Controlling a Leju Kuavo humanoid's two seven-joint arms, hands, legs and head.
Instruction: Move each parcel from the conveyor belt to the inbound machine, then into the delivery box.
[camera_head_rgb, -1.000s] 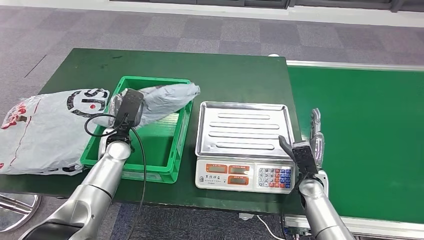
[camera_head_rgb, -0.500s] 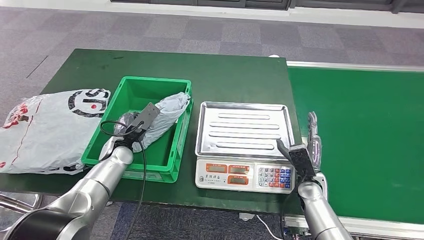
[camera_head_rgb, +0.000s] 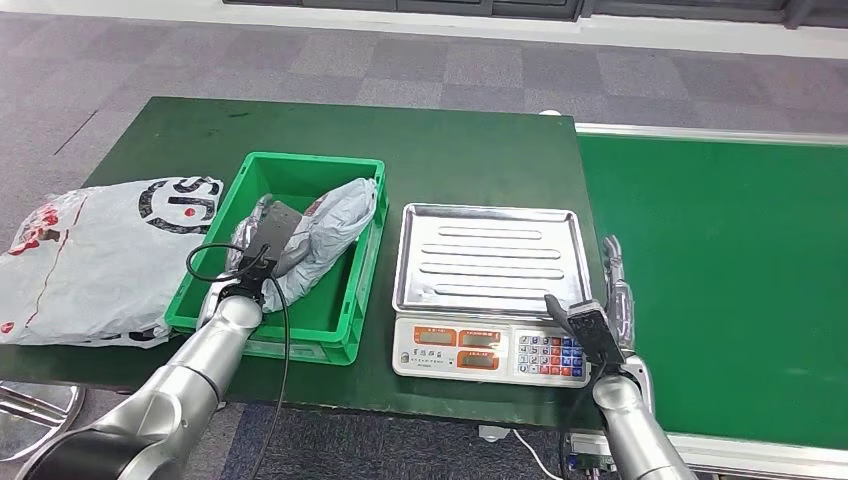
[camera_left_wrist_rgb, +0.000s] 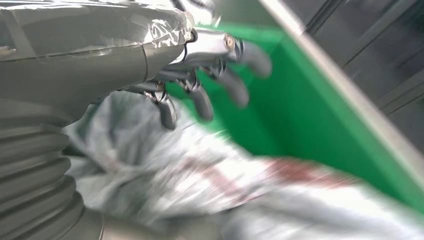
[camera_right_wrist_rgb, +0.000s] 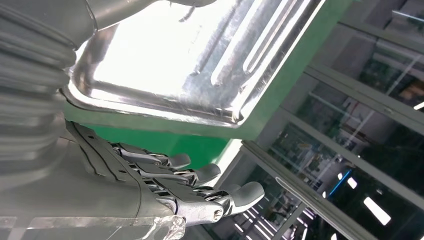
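A grey plastic parcel (camera_head_rgb: 330, 232) lies slanted inside the green crate (camera_head_rgb: 352, 305), its upper end leaning on the crate's right wall. My left hand (camera_head_rgb: 264, 232) hovers over the parcel's lower end within the crate. In the left wrist view its fingers (camera_left_wrist_rgb: 210, 95) are stretched out and apart, just off the crumpled parcel (camera_left_wrist_rgb: 210, 190). My right hand (camera_head_rgb: 613, 293) stands beside the scale's right edge with straight fingers and holds nothing. The scale's steel tray (camera_head_rgb: 487, 255) is bare, and the right wrist view shows the hand (camera_right_wrist_rgb: 170, 187) next to the tray (camera_right_wrist_rgb: 175, 65).
A large white printed plastic bag (camera_head_rgb: 90, 260) lies on the table left of the crate. The green conveyor belt (camera_head_rgb: 730, 270) runs along the right, with no parcel on it. The scale's display and keypad (camera_head_rgb: 490, 350) face the table's near edge.
My left hand came down with the parcel from above the crate's rim, and the parcel now lies inside the crate with the fingers off it. The right hand drifted slightly nearer to me.
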